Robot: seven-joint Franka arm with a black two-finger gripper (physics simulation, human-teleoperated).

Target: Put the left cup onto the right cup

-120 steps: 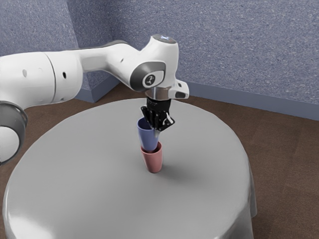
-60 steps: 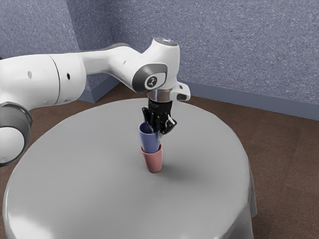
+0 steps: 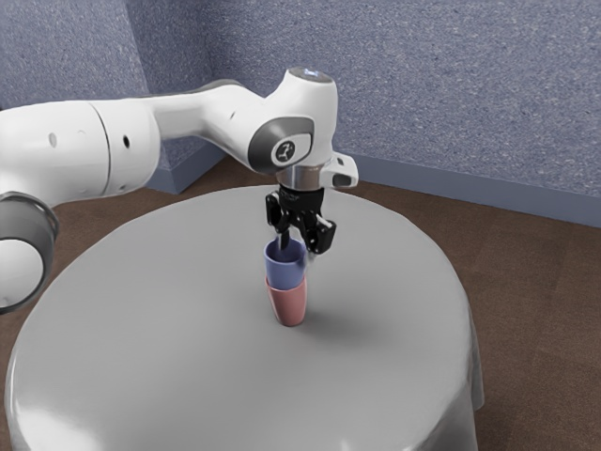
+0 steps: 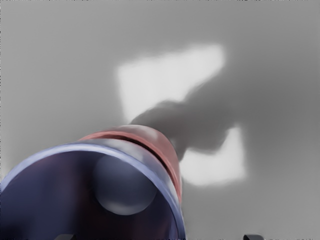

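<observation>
Arm (image 3: 141, 141) comes in from the exterior view's left, with the wrist pointing straight down over the frame centre. Gripper (image 3: 299, 242) is spread wide and clamps nothing. One finger dips at the rim of the blue cup (image 3: 285, 270). The other hangs outside the rim, toward the exterior view's right. Can't tell whether either finger brushes the rim.

Blue cup stands upright, nested in the pink cup (image 3: 289, 304). Its lower part is hidden inside the pink one and its rim stands clear above the pink rim. The stack looks straight, with no visible tilt.

Pink cup stands upright on the worktop (image 3: 141, 357), near the middle of the round grey top, centre of frame. A faint shadow lies on the worktop just right of the stack.

Blue textured wall (image 3: 451, 75) fills the upper frame. Brown floor (image 3: 535, 282) shows at right.

In the wrist view the open mouth of the blue cup (image 4: 60, 200) sits just under the hand. The inside is dark and the pale round bottom is visible. The pink cup (image 4: 150, 140) shows as a band wrapped around the outside of the blue wall, just behind its rim. Beyond the cups, the grey worktop (image 4: 50, 60) carries a dark shadow (image 4: 200, 120) that cuts across two bright light patches (image 4: 165, 80).
</observation>
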